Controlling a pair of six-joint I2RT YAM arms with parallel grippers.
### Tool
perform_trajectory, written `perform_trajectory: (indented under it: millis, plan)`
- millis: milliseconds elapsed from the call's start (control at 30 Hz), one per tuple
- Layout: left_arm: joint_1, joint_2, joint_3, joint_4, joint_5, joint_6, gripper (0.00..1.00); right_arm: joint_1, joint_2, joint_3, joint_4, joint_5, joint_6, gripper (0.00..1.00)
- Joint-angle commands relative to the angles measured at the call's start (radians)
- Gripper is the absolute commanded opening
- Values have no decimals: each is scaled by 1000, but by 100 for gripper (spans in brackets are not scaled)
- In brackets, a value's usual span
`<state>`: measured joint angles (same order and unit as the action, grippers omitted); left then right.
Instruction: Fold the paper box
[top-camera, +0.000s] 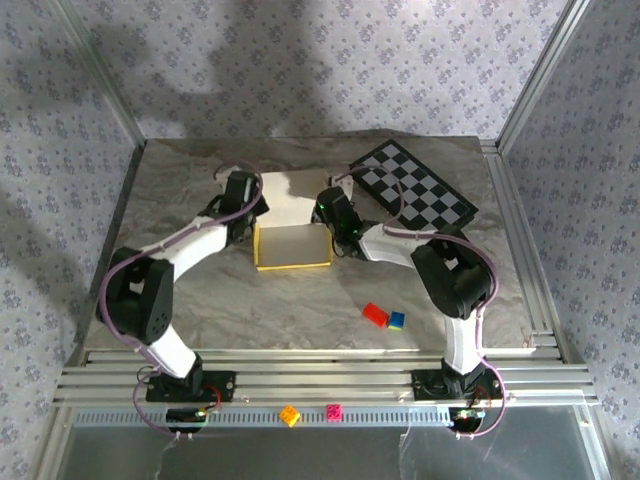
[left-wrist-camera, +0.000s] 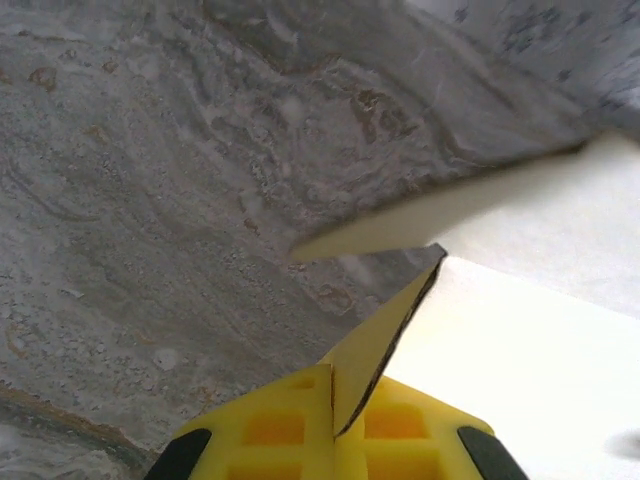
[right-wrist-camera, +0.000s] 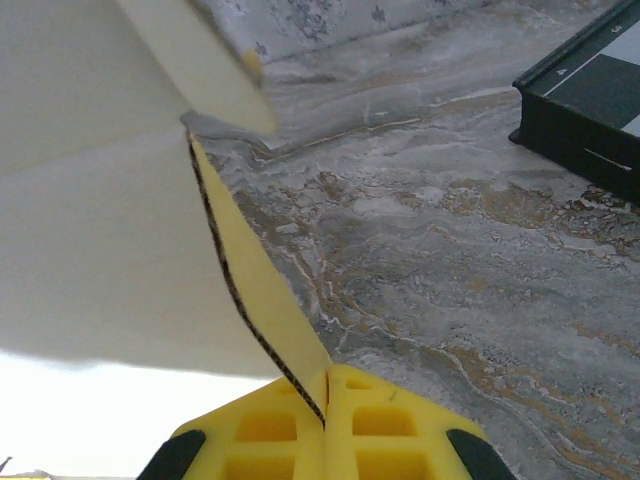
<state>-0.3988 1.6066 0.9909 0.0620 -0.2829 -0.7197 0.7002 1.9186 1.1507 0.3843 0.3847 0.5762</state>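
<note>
At centre of marble table, left gripper and right gripper pinching opposite side flaps of paper box, open room lying near-left.

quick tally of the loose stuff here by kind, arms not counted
paper box: 1
checkerboard: 1
toy bricks: 4 (red brick, blue brick, yellow brick, pink brick)
total: 6
</note>
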Motion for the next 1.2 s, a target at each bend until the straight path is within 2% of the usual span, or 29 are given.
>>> perform_trajectory:
  millis: [0,167,433,633,900,1167]
  plan:
    - [-13,-68,-127,389,-48,15,0,11,-40,-72,203,22,32,0]
    - [-29,-106,-303,628,-57,23,0,37,-46,-137,254,52,15,0]
    - [-61,-93,-435,803,-87,67,0,37,-31,-164,289,31,21,0]
    - [-102,-121,-476,789,-118,116,0,34,-67,-192,252,54,75,1]
    - [-178,-126,-525,789,-180,170,0,36,-73,-257,299,20,76,1]
    - [-235,-153,-548,719,-265,268,0,34,-154,-315,275,-44,93,15]
